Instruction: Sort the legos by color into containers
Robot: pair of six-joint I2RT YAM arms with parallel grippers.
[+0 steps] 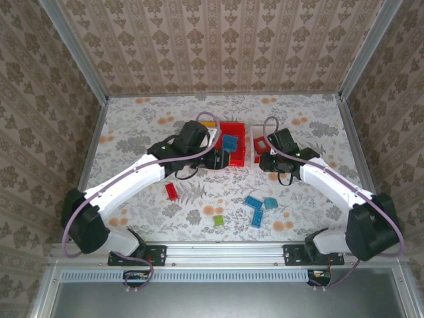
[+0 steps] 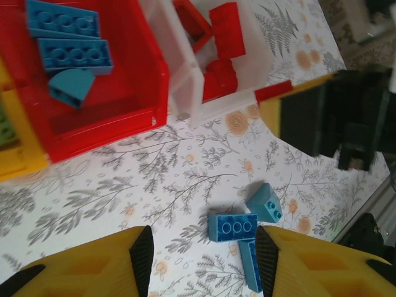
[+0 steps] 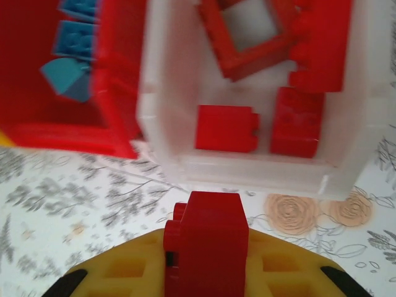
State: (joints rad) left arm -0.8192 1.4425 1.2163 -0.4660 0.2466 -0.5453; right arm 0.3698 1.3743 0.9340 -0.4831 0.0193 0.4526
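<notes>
My right gripper (image 3: pixel 207 247) is shut on a red lego (image 3: pixel 209 232), just short of the white container's near wall (image 3: pixel 260 170). Inside that container lie a red square frame (image 3: pixel 226 55) and several red bricks (image 3: pixel 226 128). My left gripper (image 2: pixel 204 247) is open and holds nothing. It hangs over the table in front of the red container (image 2: pixel 105 127), which holds three blue legos (image 2: pixel 74 52). An orange-yellow container (image 2: pixel 18 164) shows at the left edge. On the table lie three loose blue legos (image 1: pixel 252 201), a red one (image 1: pixel 171 191) and a green one (image 1: pixel 218 219).
The containers stand side by side mid-table, with both grippers (image 1: pixel 215 159) (image 1: pixel 268 162) close in front of them. Patterned walls with metal rails (image 1: pixel 93 142) enclose the floral table on three sides.
</notes>
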